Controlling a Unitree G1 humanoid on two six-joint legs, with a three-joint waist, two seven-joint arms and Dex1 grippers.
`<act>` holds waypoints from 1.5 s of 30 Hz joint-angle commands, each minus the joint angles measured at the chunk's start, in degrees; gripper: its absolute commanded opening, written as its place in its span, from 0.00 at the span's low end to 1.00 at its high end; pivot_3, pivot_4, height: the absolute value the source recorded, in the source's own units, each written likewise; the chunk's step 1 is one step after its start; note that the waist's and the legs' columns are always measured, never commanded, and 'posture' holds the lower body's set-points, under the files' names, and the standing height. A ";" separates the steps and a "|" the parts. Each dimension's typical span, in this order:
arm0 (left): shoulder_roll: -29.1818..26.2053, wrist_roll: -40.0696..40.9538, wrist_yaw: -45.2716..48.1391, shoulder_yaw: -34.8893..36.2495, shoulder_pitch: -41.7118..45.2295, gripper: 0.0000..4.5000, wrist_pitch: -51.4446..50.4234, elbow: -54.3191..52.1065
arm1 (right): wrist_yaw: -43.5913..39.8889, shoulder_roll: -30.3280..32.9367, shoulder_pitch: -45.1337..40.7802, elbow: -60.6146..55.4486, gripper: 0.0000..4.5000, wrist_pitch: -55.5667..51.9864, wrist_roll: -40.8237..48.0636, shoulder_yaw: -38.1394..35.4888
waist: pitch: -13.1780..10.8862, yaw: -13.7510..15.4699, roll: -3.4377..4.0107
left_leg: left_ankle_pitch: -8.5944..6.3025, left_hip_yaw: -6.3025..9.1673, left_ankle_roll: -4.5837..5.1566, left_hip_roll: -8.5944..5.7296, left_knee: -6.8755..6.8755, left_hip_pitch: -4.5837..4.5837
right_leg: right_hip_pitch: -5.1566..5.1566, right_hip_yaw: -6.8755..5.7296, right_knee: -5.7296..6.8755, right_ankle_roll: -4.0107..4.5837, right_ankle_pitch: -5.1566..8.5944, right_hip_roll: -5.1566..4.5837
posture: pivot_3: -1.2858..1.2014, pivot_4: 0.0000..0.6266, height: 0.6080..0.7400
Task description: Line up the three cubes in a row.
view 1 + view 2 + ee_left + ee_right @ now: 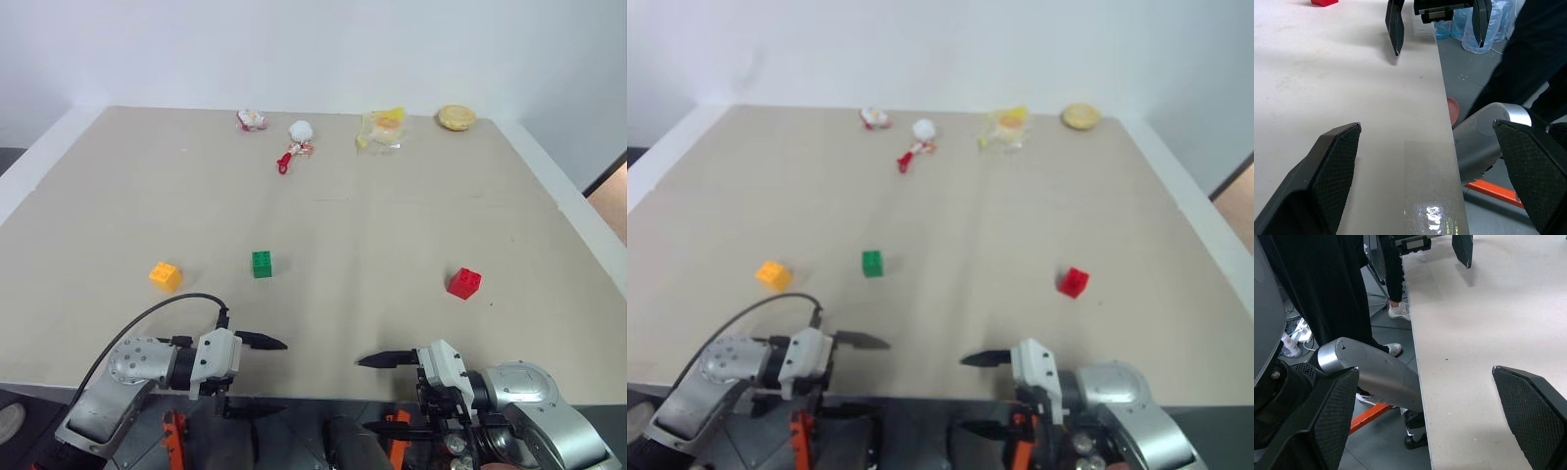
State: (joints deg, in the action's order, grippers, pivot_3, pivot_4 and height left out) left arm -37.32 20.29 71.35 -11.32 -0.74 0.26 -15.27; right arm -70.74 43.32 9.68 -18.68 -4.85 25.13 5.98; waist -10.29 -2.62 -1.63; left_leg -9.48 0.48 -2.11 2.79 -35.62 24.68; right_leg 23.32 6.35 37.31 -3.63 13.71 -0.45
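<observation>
Nothing is lined up yet: the yellow-orange cube (pixel 165 275) and green cube (pixel 262 263) are seen lower left, the red cube (pixel 464 283) lower right. The left gripper (pixel 257 375) and right gripper (pixel 385 394) are spread wide, empty, at the bottom table (pixel 392 215) edge.

L gripper (pixel 260 375): jaws wide apart, empty, pointing inward | R gripper (pixel 377 392): jaws wide apart, empty, facing L
</observation>
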 commanded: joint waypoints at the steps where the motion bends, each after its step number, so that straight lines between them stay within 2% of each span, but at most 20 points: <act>1: -0.75 -0.07 1.87 -0.55 -0.51 0.99 3.08 -0.35 | 0.48 0.21 -0.97 -1.62 1.00 -0.68 1.36 -1.56 | 0.00 0.00 0.00 | 0.00 0.00 0.00 0.00 0.00 0.00 | 0.00 0.00 0.00 0.00 0.00 0.00 | 0.52 0.24 1.00; 11: -0.84 -0.69 4.36 -1.21 -0.04 0.99 6.80 1.54 | 1.63 0.83 -2.28 -3.85 1.00 -4.31 3.34 -2.35 | 0.00 -0.01 0.00 | 0.00 -0.03 0.00 0.00 0.00 0.00 | 0.01 0.02 0.00 0.03 -0.02 -0.01 | 0.52 0.24 1.00; 15: 0.75 2.12 2.19 -0.49 3.25 0.99 2.30 1.30 | 0.85 3.13 -4.68 -5.18 1.00 -9.00 6.87 -4.96 | -0.01 -0.01 0.03 | 0.00 -0.03 0.00 0.00 -0.03 0.00 | 0.00 0.01 0.00 0.03 -0.02 -0.01 | 0.52 0.24 1.00; 19: 5.10 5.04 -2.83 0.11 11.64 0.99 -5.40 1.48 | -0.01 8.86 -13.88 -2.54 1.00 -17.95 13.36 -10.72 | -0.01 0.00 0.03 | 0.04 -0.05 0.06 -0.01 -0.28 0.06 | -0.04 0.03 0.02 0.00 -0.10 -0.01 | 0.52 0.24 1.00; 22: 9.04 6.34 -6.43 -0.35 16.04 0.99 -9.36 1.07 | -0.80 11.78 -21.45 4.09 1.00 -19.77 13.67 -13.92 | 0.00 -0.01 -0.01 | 0.07 -0.04 0.12 -0.02 -0.50 0.07 | -0.12 0.03 0.02 -0.03 -0.17 -0.01 | 0.52 0.24 1.00; 26: 14.98 5.71 -10.20 -2.04 20.08 0.99 -10.98 2.09 | -1.25 15.39 -31.15 17.84 1.00 -18.33 7.28 -14.07 | -0.01 -0.06 0.01 | 0.06 -0.04 0.12 -0.03 -0.52 0.07 | -0.14 0.03 0.02 -0.09 -0.25 0.02 | 0.52 0.24 1.00; 32: 23.44 4.02 -15.18 -4.10 24.38 0.99 -11.50 5.13 | -3.51 17.42 -39.20 36.80 1.00 -11.47 -4.87 -8.27 | 0.00 0.02 0.06 | 0.01 0.03 0.21 -0.08 -0.37 0.25 | -0.01 0.04 0.02 -0.21 -0.21 0.10 | 0.52 0.24 1.00; 38: 26.82 3.37 -17.01 -4.72 26.53 0.99 -11.79 6.65 | -7.78 17.22 -42.52 43.06 1.00 -10.40 -9.32 -4.58 | 0.03 -0.13 0.33 | 0.00 0.05 0.22 -0.14 -0.20 0.22 | 0.02 0.14 0.02 -0.47 -0.26 0.13 | 0.52 0.24 1.00; 45: 27.92 3.35 -17.67 -4.47 27.13 0.99 -11.71 7.00 | -6.22 15.18 -43.42 49.02 1.00 -5.33 -15.79 -2.04 | 0.03 -0.13 0.34 | 0.02 0.03 0.21 -0.15 -0.37 0.16 | -0.08 0.19 0.03 -0.31 -0.23 0.12 | 0.52 0.24 1.00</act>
State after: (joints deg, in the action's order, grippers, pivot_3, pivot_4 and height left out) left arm -9.89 23.44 54.08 -15.92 25.49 -11.72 -7.38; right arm -77.20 58.73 -32.57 29.24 -11.41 10.67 3.98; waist -10.26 -2.75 -1.30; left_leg -9.45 0.49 -1.90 2.64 -36.02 24.84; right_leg 23.23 6.57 37.34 -3.95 13.46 -0.33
